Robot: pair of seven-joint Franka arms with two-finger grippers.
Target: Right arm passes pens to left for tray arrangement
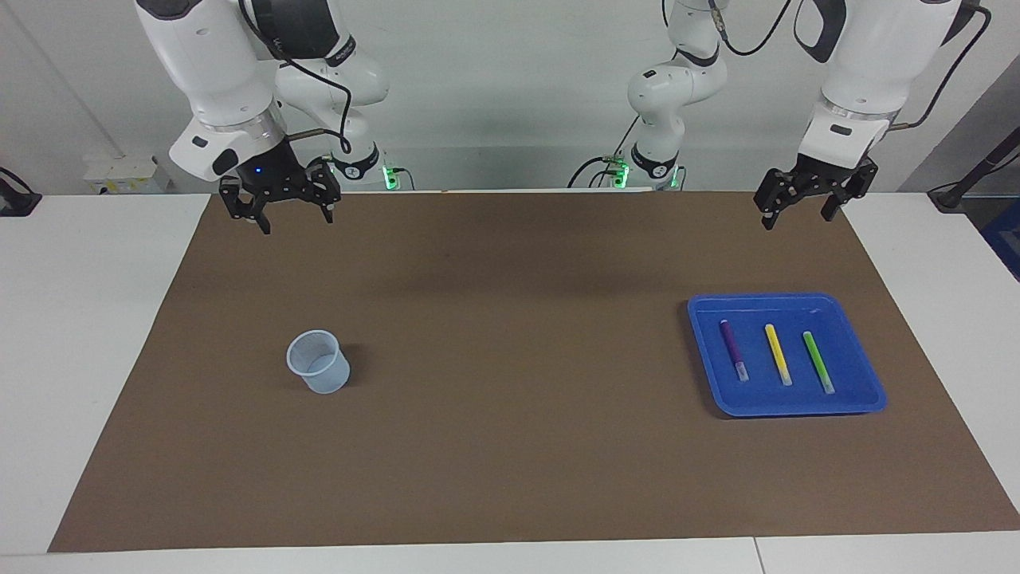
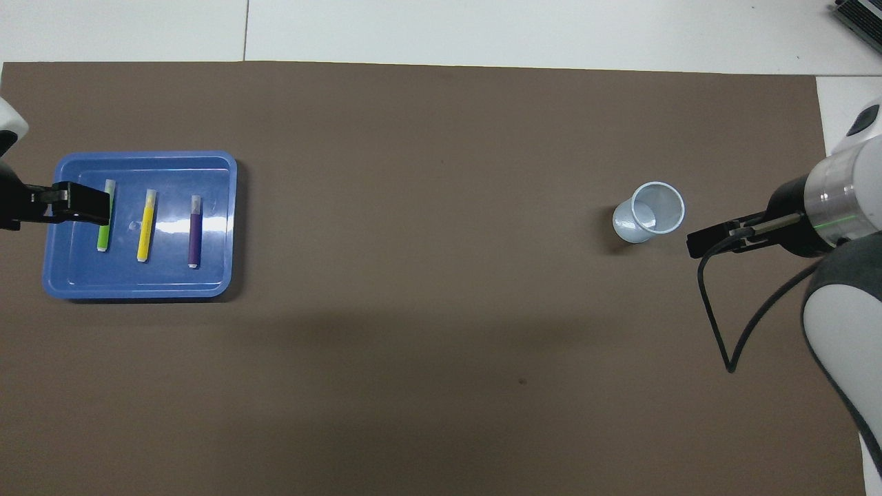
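Note:
The blue tray (image 1: 857,351) (image 2: 213,227) lies toward the left arm's end of the table. In it three pens rest side by side, apart from each other: purple (image 1: 733,348) (image 2: 195,231), yellow (image 1: 778,353) (image 2: 145,227) and green (image 1: 817,361) (image 2: 104,231). My left gripper (image 1: 795,218) (image 2: 84,205) hangs open and empty, high over the tray. My right gripper (image 1: 296,223) (image 2: 697,244), with the blue wrist light, waits open and empty over the mat at its own end.
A small translucent cup (image 1: 319,363) (image 2: 649,212) stands upright on the brown mat (image 1: 510,359) toward the right arm's end. White tabletop borders the mat. A black cable (image 2: 716,324) loops down from the right wrist.

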